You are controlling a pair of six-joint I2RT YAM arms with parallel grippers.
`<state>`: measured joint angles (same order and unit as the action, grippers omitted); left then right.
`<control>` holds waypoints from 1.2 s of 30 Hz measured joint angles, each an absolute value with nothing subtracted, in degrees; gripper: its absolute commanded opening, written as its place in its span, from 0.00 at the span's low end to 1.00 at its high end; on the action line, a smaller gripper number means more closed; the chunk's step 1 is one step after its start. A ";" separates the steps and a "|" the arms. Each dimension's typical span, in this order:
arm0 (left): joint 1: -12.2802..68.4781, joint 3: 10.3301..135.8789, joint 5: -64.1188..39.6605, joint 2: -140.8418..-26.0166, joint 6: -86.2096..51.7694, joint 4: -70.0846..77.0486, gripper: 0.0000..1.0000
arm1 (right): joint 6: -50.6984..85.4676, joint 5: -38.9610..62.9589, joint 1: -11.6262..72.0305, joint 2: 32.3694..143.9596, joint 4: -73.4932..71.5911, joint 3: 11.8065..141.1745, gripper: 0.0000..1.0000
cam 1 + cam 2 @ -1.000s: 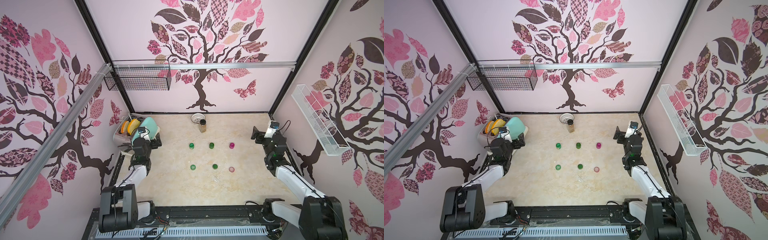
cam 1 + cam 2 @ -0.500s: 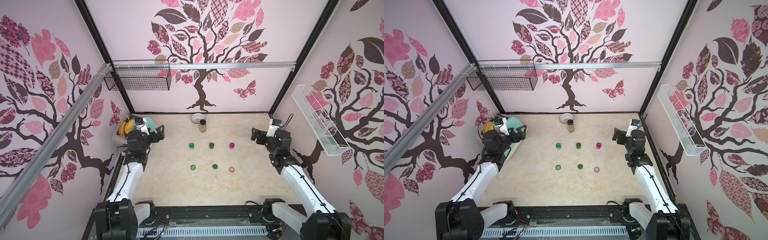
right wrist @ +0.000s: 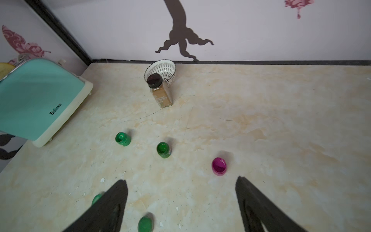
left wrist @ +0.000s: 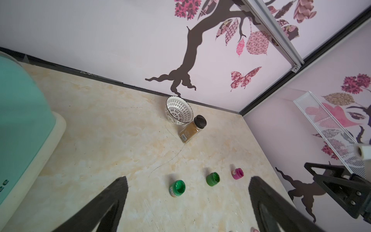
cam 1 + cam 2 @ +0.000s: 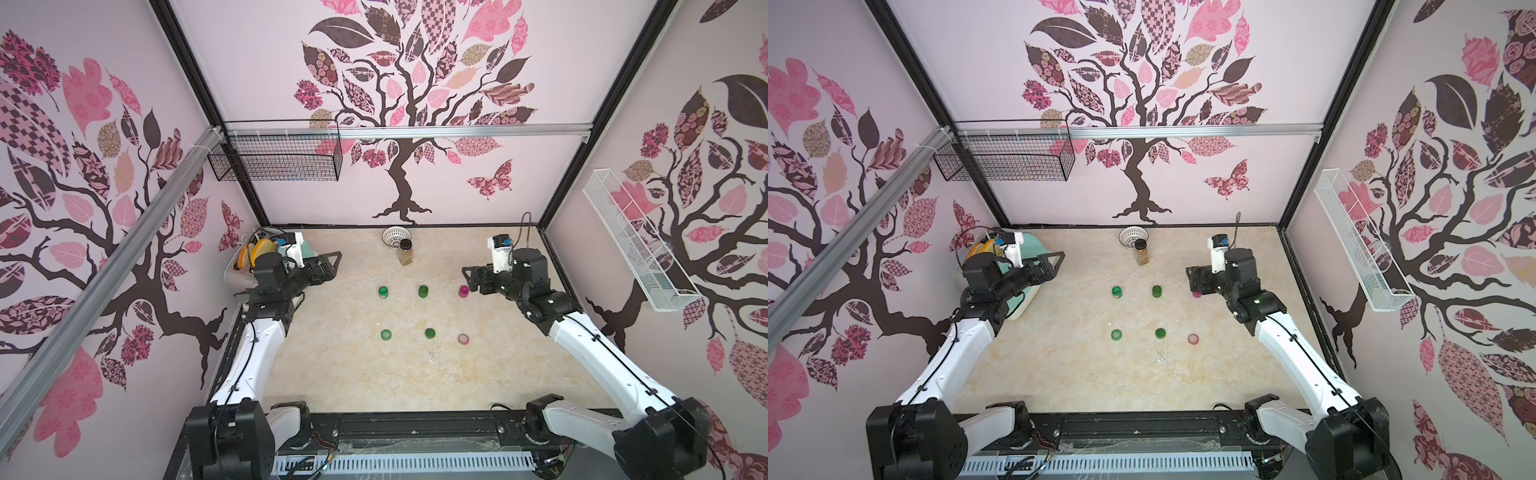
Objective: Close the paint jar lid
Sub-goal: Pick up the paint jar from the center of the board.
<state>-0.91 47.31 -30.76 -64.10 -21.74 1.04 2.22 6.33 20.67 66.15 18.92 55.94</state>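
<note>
The left tool (image 5: 327,267) and right tool (image 5: 472,280) hang spread wide, gripping nothing, above a beige marbled tabletop (image 5: 353,374) walled by pink tree-decal panels (image 5: 270,62). The magenta paint jar (image 5: 464,291) stands open close by the right tool; its pink lid (image 5: 463,339) lies apart, toward the robot. A teal appliance (image 3: 40,90) reads roughly "Balinee". A brown spice jar (image 5: 406,254) stands before a patterned bowl (image 5: 392,235).

Green jars (image 5: 382,292), magenta jar (image 5: 464,291) — marbled beige table (image 5: 353,374)
</note>
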 measured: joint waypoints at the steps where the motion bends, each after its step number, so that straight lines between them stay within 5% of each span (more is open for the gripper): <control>1: 1.69 47.20 -29.06 -62.43 -20.12 0.05 0.98 | 1.65 5.45 22.70 67.46 19.66 57.14 0.90; 4: 7.20 46.19 -26.11 -57.89 -16.56 -1.56 0.98 | -0.01 3.33 27.11 71.75 21.87 60.47 0.99; 16: 7.38 39.86 -21.23 -47.79 -11.20 -7.03 0.98 | -0.56 2.26 31.03 87.55 26.87 71.11 0.96; 36: 7.38 39.94 -18.59 -47.42 -8.93 -12.75 0.98 | 2.37 -5.63 45.01 117.36 34.79 97.67 0.76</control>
